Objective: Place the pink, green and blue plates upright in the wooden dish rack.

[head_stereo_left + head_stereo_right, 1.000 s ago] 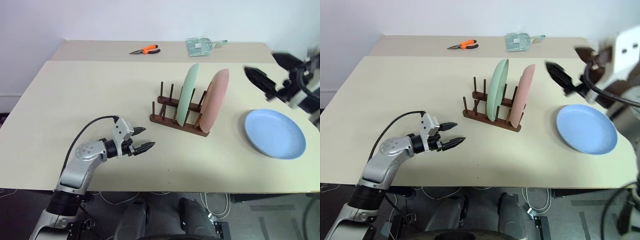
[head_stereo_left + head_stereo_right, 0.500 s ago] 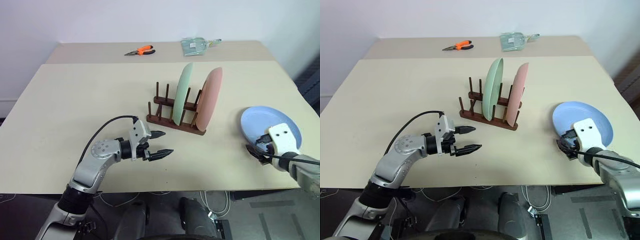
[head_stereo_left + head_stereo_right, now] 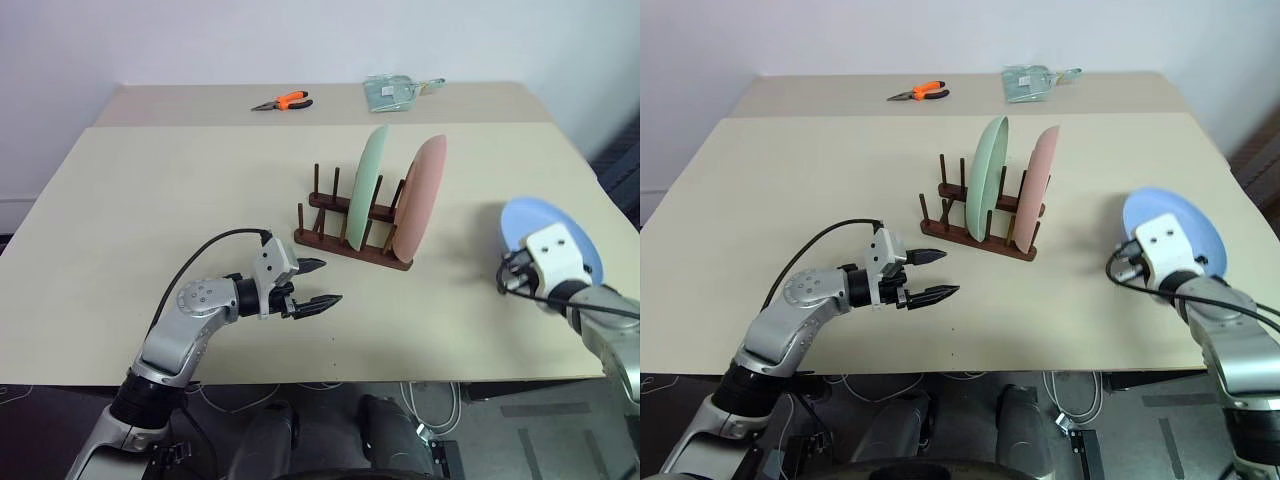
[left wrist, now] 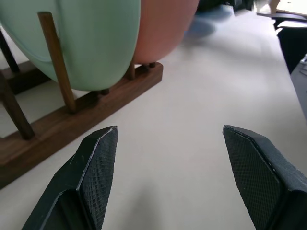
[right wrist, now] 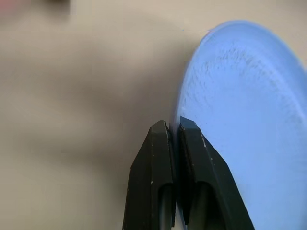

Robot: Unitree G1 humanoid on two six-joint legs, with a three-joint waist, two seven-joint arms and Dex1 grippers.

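Note:
The wooden dish rack (image 3: 348,238) stands mid-table with the green plate (image 3: 367,188) and the pink plate (image 3: 420,200) upright between its pegs. The blue plate (image 3: 560,222) lies at the right, close to the table's edge. My right gripper (image 5: 173,125) is shut on the near left rim of the blue plate (image 5: 240,96), which looks slightly tipped. My left gripper (image 3: 329,281) hovers open and empty in front of the rack; its fingers (image 4: 98,160) point right, past the front of the rack.
Orange-handled pliers (image 3: 285,100) and a clear plastic packet (image 3: 398,90) lie on the far table behind a seam. The table's right edge (image 3: 600,180) runs just beyond the blue plate. Bare tabletop stretches to the left of the rack.
My right gripper dropped from above the table to the blue plate's rim and shut on it; the rim has shifted a little. The left gripper moved a little to the right, still open.

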